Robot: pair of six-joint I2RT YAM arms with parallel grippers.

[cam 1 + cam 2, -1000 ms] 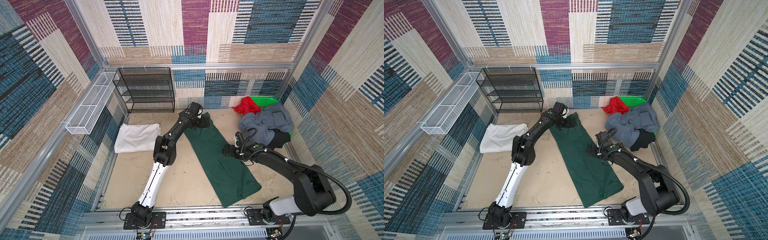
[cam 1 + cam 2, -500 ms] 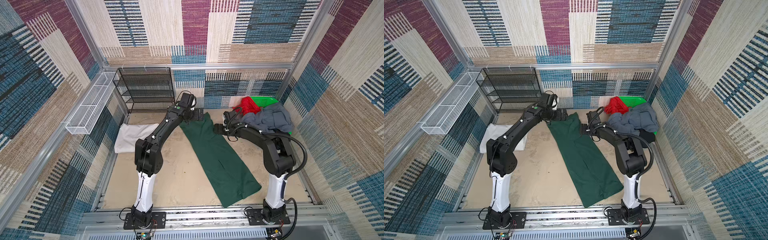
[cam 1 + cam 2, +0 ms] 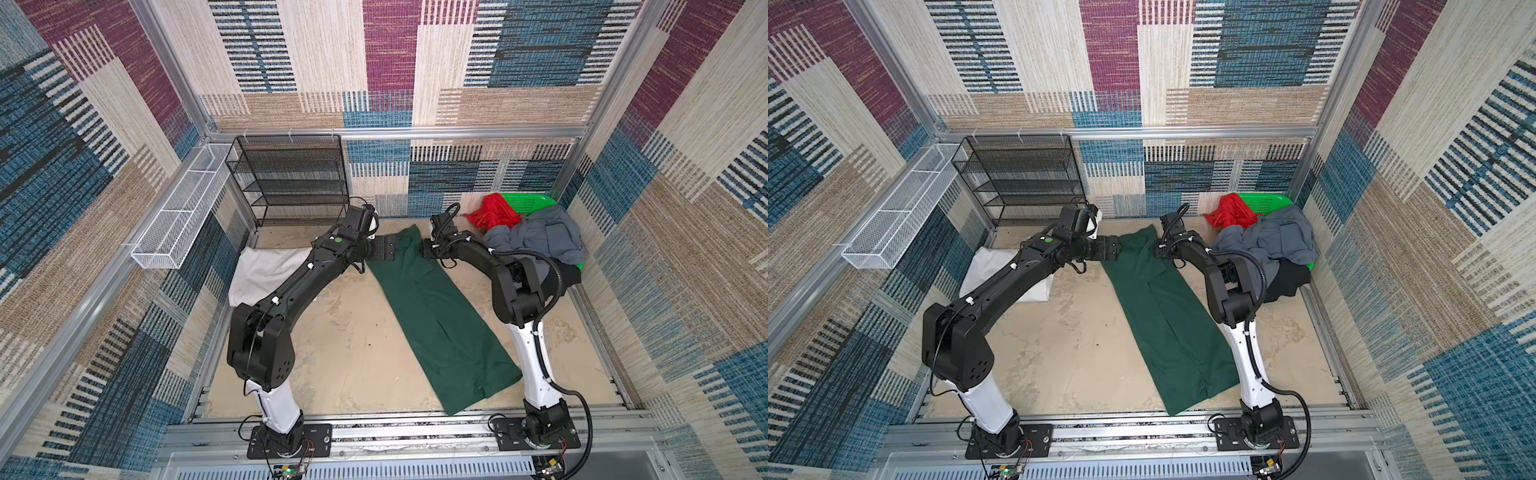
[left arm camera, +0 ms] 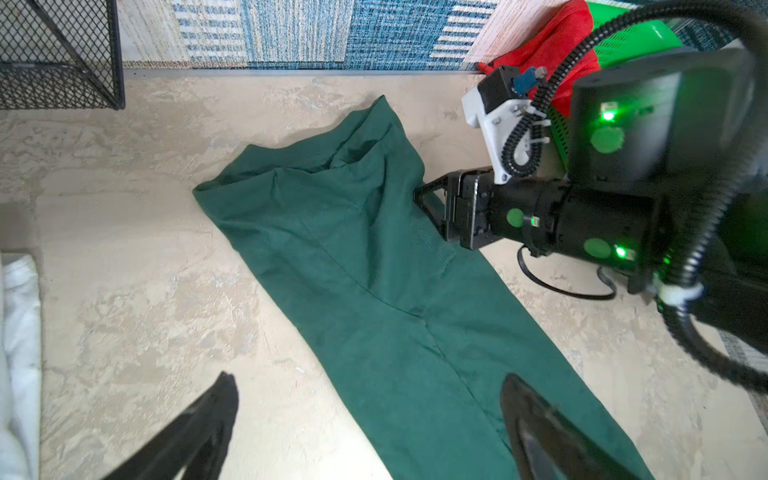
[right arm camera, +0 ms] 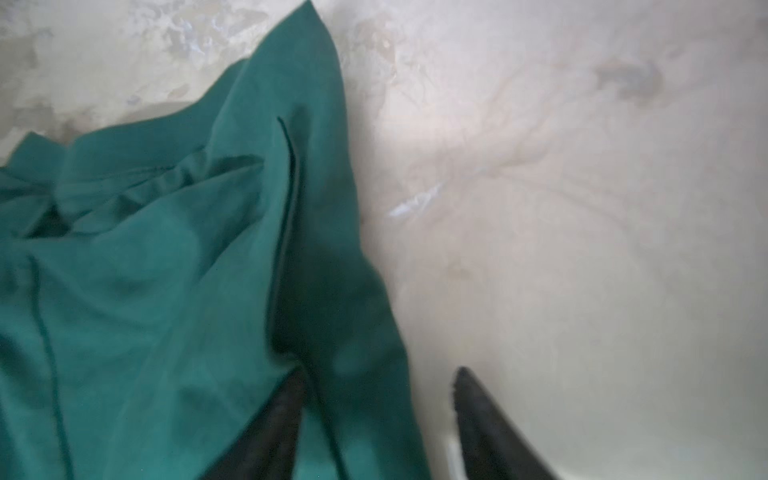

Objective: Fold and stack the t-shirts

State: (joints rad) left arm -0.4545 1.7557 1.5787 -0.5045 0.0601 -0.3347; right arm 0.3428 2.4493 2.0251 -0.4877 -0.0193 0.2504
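In the last second the right arm has swung from the middle of the dark green shirt (image 3: 440,316) to its far end. The right pincer (image 5: 381,371) has gone from wide to about half closed. Its fingers stand on either side of the shirt's edge, one on the cloth and one over the bare desk (image 3: 353,340). A gap is still visible, so the cloth is not yet pinched.

The left pincer (image 4: 374,428) has shifted to the opposite corner of the same end. It stays wide and holds nothing.

The shirt itself has not moved. It lies flat as a long narrow strip, running from between the two pincers back toward the arm bases. This probably means the lengthwise folds are finished and the far end will be carried over next. For that, the left pincer must still close.

The folded white shirt (image 3: 266,270) lies behind the left pincer, partly under that arm. Behind the right pincer, the grey-blue shirt (image 3: 540,237), red shirt (image 3: 492,212) and black shirt (image 3: 569,274) wait in a heap on the green basket (image 3: 528,203).

The desk is beige and mottled. A black wire rack (image 3: 291,183) stands beyond the left pincer. The walls (image 3: 390,62) are covered with woven patchwork in blue, purple and cream.
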